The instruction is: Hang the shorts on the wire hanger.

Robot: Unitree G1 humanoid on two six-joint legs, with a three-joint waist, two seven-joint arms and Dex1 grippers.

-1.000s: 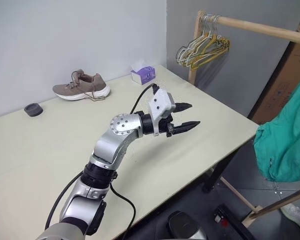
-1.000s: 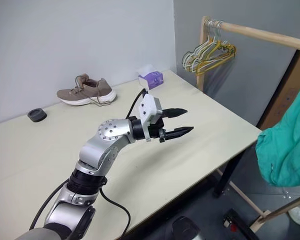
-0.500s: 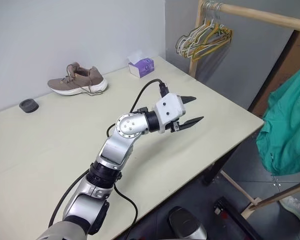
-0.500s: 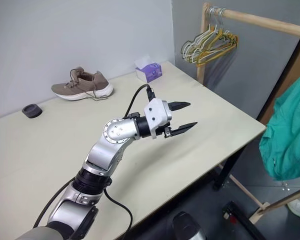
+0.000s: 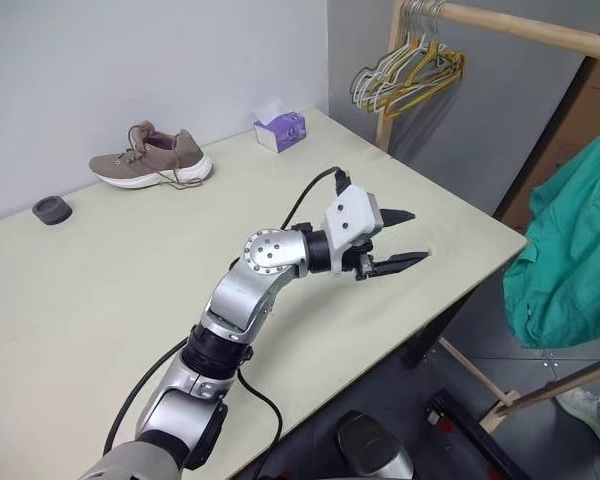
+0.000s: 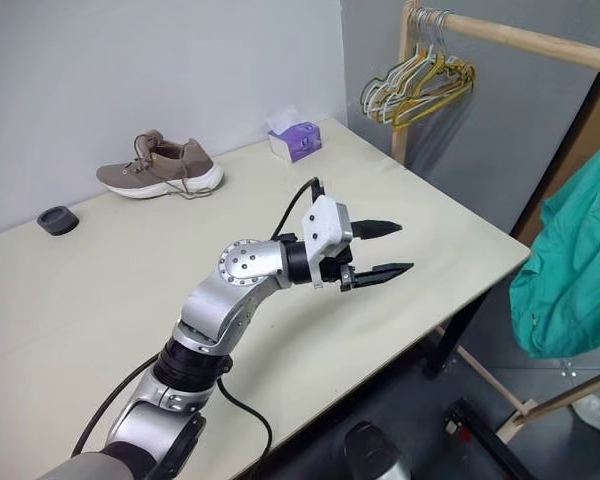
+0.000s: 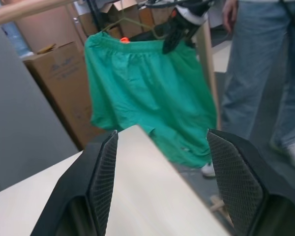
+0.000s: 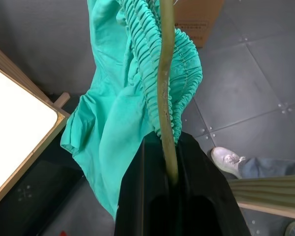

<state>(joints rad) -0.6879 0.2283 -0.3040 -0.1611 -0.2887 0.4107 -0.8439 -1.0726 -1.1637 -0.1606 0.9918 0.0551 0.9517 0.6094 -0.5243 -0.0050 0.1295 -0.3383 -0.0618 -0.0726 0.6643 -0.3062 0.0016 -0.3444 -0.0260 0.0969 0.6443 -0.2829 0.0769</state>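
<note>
Teal-green fabric, the shorts [image 5: 572, 240], hangs off the right edge of the left eye view, beyond the corner of the pale table [image 5: 100, 300] and in front of a cardboard box [image 5: 570, 110]; over that table the left gripper [image 5: 400, 243] points toward the shorts with its two black fingers spread apart and nothing between them; on the far side of the table lie a tan shoe [image 5: 150, 157], a small black round thing [image 5: 51, 209] and a purple tissue box [image 5: 281, 130], and a wooden rack [image 5: 500, 25] behind the corner carries bunched white and yellow hangers [image 5: 405, 75]; the right eye view gives the same scene; in the left wrist view the left gripper's fingers [image 7: 104, 177] stand wide on either side of the table corner, and beyond them the shorts hang spread out by the gathered waistband, an orange tag [image 7: 123, 40] at its top, with the right gripper [image 7: 174, 37] at the waistband's upper edge and a person's legs in jeans [image 7: 265, 73] standing just beside; in the right wrist view the right gripper's fingers lie close together around the wire hanger [image 8: 165, 73], a thin dull olive wire running between them, with the bunched elastic waistband pressed against the wire and the rest of the cloth dropping toward the grey floor [image 8: 246, 88]
</note>
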